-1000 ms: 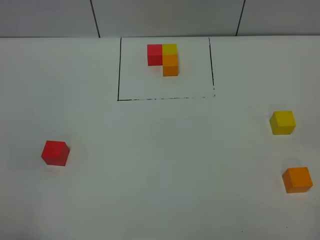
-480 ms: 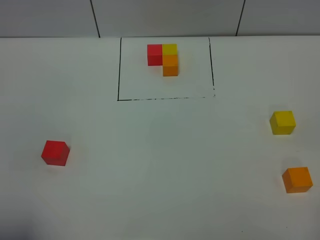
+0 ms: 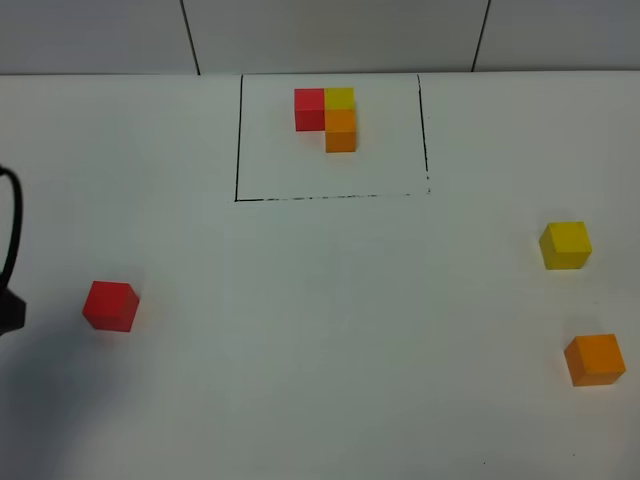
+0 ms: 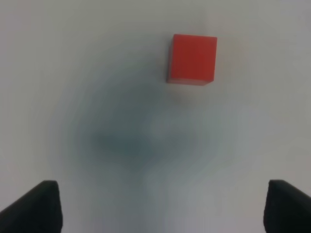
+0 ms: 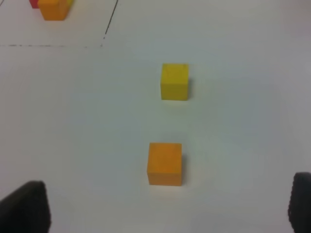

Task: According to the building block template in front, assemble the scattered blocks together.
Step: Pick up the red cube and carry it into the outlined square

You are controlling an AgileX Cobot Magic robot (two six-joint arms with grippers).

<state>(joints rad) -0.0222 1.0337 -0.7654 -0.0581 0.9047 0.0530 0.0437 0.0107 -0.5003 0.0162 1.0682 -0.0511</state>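
Ok so from where I'm standing there are three loose cubes on the white worktop (image 3: 320, 330), one of each colour, plus one template (image 3: 328, 115) at the far side. The template is three smaller-looking cubes stuck in an L: red and yellow in a row, orange joined onto the yellow. It sits inside a black outline (image 3: 237, 150) drawn on the worktop. There are two arms, so two end effectors. The left end effector (image 4: 155, 208) has its fingers spread wide with nothing between them. The red cube (image 4: 192, 59) sits out ahead of it, flat on the worktop, clear of both fingers and a bit off its centre line. From the high camera only a dark bit of the left arm (image 3: 8, 310) pokes in at the edge, just beside that cube. The right end effector (image 5: 163, 204) is wide open and empty too. The orange cube (image 5: 165, 163) is the nearer one in front of it, and the yellow cube (image 5: 175, 81) sits farther out beyond that, the two apart. The template is way past both, off to one side.
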